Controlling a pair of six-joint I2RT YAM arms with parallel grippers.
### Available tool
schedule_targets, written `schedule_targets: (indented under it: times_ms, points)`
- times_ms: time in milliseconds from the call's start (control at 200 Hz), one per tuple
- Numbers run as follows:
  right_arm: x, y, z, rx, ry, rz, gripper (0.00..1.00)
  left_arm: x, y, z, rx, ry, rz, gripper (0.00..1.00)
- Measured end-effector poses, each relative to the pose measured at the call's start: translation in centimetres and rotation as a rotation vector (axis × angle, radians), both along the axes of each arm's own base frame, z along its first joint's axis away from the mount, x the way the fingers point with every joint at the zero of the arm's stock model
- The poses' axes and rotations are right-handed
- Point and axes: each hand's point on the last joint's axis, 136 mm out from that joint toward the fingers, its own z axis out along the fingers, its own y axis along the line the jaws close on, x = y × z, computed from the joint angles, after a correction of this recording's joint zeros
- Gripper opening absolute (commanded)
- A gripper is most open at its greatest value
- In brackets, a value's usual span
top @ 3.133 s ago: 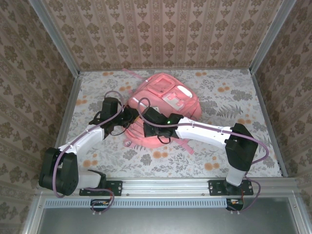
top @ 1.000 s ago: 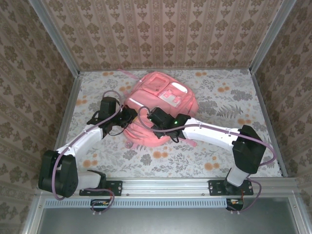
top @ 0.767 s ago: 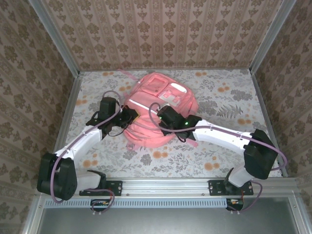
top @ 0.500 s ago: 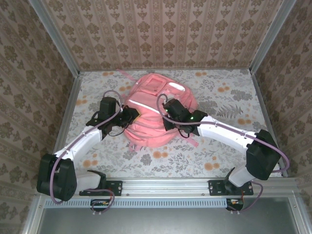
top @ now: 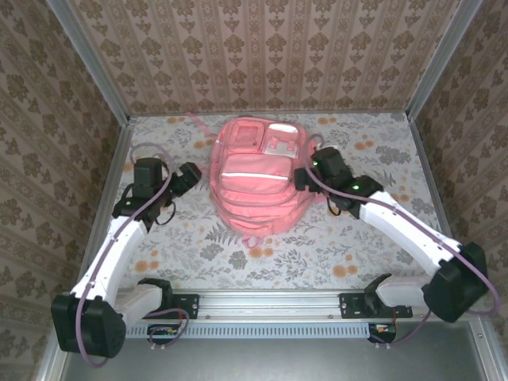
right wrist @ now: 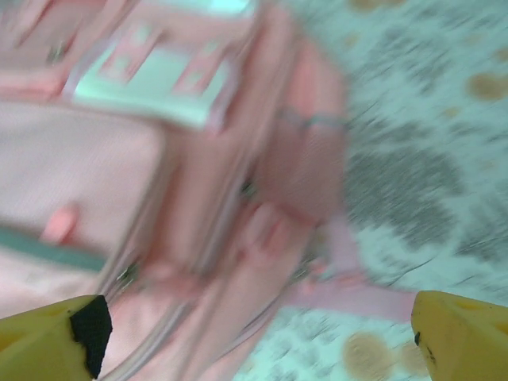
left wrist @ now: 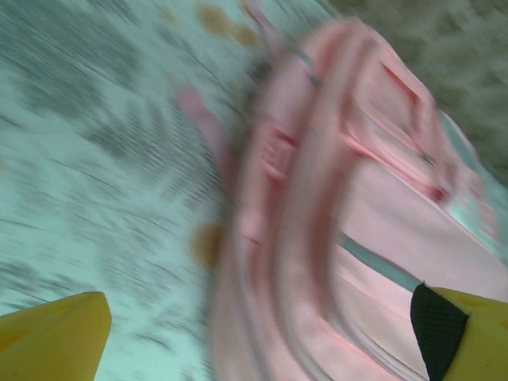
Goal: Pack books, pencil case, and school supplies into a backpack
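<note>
The pink backpack [top: 258, 181] lies flat in the middle of the table, front pockets, pale stripe and white patches facing up. My left gripper [top: 190, 174] hangs just off its left side, open and holding nothing. In the left wrist view the yellow fingertips [left wrist: 55, 332] stand wide apart, with the blurred backpack [left wrist: 349, 238] ahead. My right gripper [top: 304, 176] sits at the backpack's right edge, also open and holding nothing. Its wide-spread fingertips [right wrist: 464, 332] frame the backpack [right wrist: 159, 182] and a loose pink strap [right wrist: 373, 298]. The books and school supplies are hidden.
A floral cloth [top: 373, 159] covers the table, with patterned walls on three sides. A metal rail [top: 270, 303] runs along the near edge. A thin pink strap [top: 202, 121] trails off the backpack's back left corner. Bare cloth lies on both sides of the backpack.
Both arms have drawn back from on top of the backpack to its two sides. The backpack has turned from a tilt to lie straight and flat.
</note>
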Motion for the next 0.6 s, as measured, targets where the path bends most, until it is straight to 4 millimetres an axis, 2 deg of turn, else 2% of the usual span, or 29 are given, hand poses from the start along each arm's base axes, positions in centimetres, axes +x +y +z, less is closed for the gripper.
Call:
schedule_targets:
  times_ms: [65,135,235,315,440,600]
  points:
    - [0.5,-3.7,1.2,-0.031,-0.082,-0.117,1.0,0.0,3.1,-0.2,0.108,-0.035,0.097,1.0]
    - [0.8,-7.3,0.9,-0.071,-0.128,-0.231,0.99,-0.3,6.4,-1.1,0.229,-0.057,0.193,1.0]
    - [0.7,-12.2,-1.8,-0.139,-0.134,-0.373,0.99,-0.7,9.7,-3.1,0.394,-0.057,0.265,1.0]
    - [0.0,-15.1,-4.7,-0.187,-0.096,-0.449,1.0,-0.7,10.8,-4.5,0.497,-0.056,0.269,1.0]
    - [-0.4,-17.4,-8.2,-0.228,-0.063,-0.491,1.0,0.0,11.7,-6.3,0.625,-0.069,0.233,1.0]
    - [-0.5,-17.1,-11.3,-0.27,-0.083,-0.421,1.0,1.2,11.1,-8.1,0.711,-0.116,0.132,1.0]
